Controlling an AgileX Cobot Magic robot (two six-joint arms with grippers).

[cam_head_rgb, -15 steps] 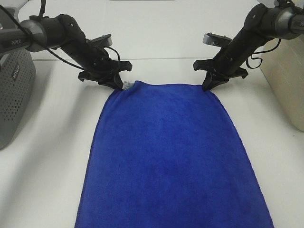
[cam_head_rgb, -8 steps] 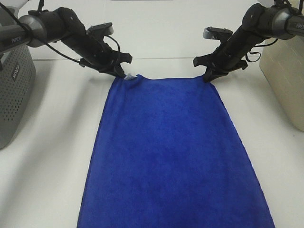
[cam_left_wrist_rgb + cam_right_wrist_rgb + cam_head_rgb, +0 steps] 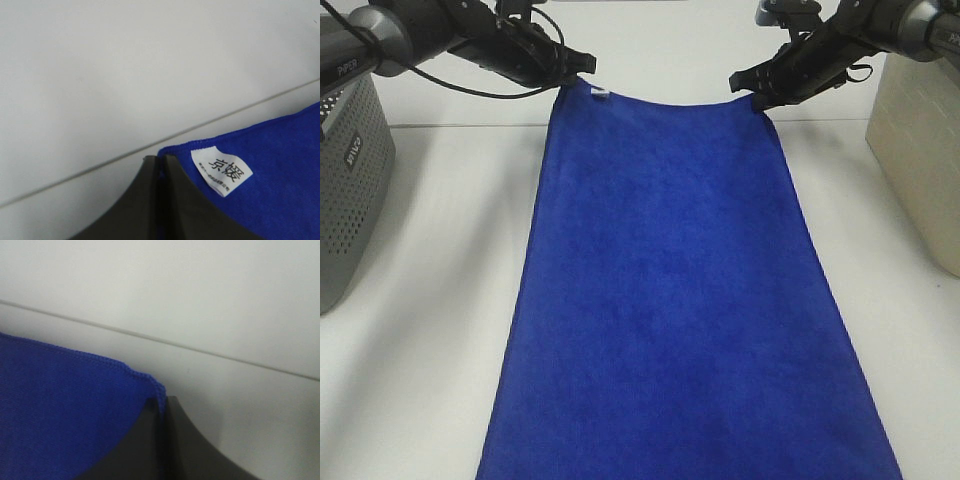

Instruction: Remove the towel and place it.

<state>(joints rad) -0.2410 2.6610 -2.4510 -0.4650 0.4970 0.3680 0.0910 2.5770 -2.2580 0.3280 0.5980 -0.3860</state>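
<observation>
Now left hand (image 3: 582, 78), right hand (image 3: 757, 97) raised, each pinching towel (image 3: 670, 280) corner

The white tag (image 3: 221, 171) at the towel (image 3: 280, 170) corner, lower centre, bears "京媛" with unreadable small print below. "PIPER" stands on the arm (image 3: 360, 62) at upper left.

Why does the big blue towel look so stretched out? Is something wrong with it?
Nothing looks wrong. The towel is smooth, with no tears or spills. It looks stretched because the left gripper and right gripper each pinch a far corner, holding that edge up while the rest drapes toward the camera.
</observation>
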